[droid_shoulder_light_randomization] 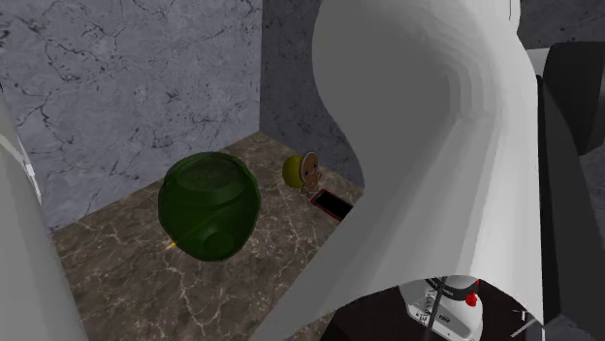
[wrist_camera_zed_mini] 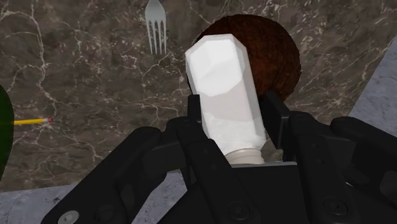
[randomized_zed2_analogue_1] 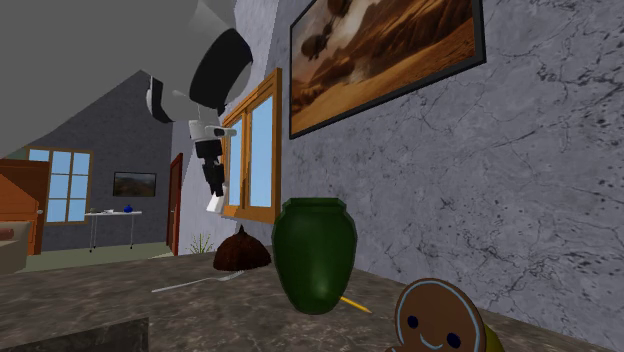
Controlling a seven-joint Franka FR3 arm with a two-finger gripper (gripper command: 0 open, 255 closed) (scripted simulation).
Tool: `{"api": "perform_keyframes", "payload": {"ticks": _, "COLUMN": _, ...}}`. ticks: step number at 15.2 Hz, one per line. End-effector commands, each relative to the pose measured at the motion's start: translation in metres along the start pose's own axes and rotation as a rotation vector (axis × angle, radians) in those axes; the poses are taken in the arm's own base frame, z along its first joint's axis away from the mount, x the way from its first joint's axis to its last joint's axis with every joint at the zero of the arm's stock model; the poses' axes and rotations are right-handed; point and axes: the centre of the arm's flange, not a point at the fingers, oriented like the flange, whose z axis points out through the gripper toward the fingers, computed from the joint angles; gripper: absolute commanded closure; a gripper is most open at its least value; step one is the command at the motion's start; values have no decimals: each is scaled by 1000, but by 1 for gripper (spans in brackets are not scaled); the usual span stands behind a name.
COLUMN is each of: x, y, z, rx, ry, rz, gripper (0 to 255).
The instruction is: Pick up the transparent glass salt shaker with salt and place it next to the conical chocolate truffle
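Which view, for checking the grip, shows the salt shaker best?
Wrist view: the white shaker close up, clasped by the gripper over the brown truffle. Second exterior view: small, held high. Shoulder view: the arm blocks it.

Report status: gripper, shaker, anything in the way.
Gripper shut on white salt shaker. Shaker aloft, brown truffle below. Fork lies beside truffle, green vase farther off.

Brown marble counter [droid_shoulder_light_randomization: 126, 281] (veined) carries vase [droid_shoulder_light_randomization: 208, 205], truffle [wrist_camera_zed_mini: 275, 51], fork [wrist_camera_zed_mini: 156, 28].
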Motion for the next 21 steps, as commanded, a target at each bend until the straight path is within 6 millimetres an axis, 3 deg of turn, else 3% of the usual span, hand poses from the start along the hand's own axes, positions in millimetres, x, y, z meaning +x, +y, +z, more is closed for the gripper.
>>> {"api": "perform_keyframes", "payload": {"ticks": 1, "x": -3, "y": 1, "z": 11, "rx": 0, "ry": 0, "rz": 0, "gripper": 255}}
{"api": "perform_keyframes", "payload": {"ticks": 21, "x": -28, "y": 14, "z": 112, "rx": 0, "ry": 0, "rz": 0, "gripper": 255}}
